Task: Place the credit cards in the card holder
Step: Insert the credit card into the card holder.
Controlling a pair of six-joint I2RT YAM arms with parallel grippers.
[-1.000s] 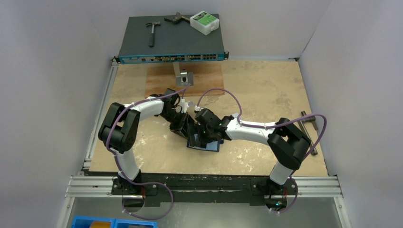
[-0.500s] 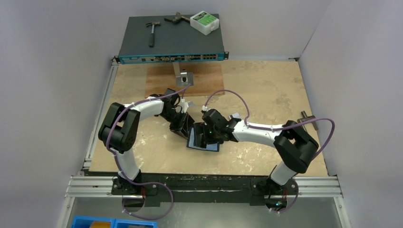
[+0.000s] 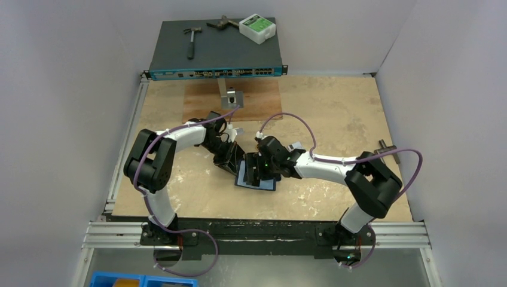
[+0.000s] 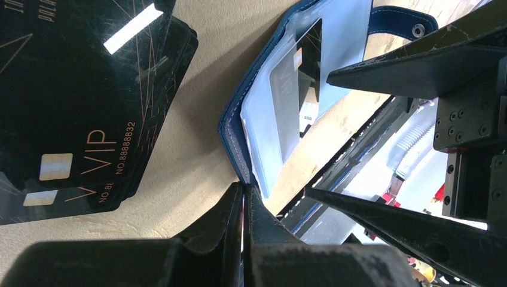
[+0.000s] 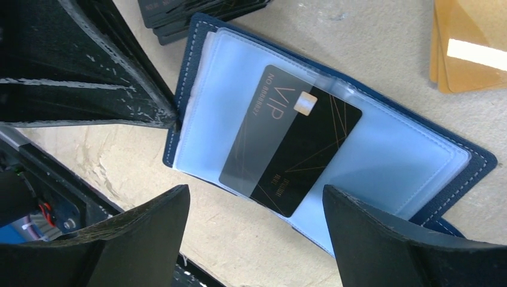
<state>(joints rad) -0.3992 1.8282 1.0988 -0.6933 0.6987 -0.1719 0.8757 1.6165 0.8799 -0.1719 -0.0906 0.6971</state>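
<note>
The navy card holder [image 5: 197,36] lies open on the table, its pale blue clear sleeves up; it also shows in the top view [image 3: 258,181]. A black VIP card [image 5: 293,143] sits partly inside a clear sleeve, one end sticking out. My right gripper [image 5: 254,197] is open and empty just above the holder. My left gripper [image 4: 244,192] is shut, its tips touching the holder's rim [image 4: 230,137]. A stack of black cards [image 4: 89,113] lies beside the holder. Orange-gold cards [image 5: 472,48] lie on its other side. A silver-grey card shows.
A network switch [image 3: 215,57] at the back carries a hammer [image 3: 191,40] and a white box with a green label [image 3: 257,28]. A wooden board [image 3: 203,101] holds a small metal block [image 3: 230,97]. A metal tool [image 3: 385,145] lies far right. Blue bins [image 3: 143,280] sit below the table.
My right arm has shifted, its elbow swinging out to the right, while its gripper stays over the open holder. The left arm has not moved.
</note>
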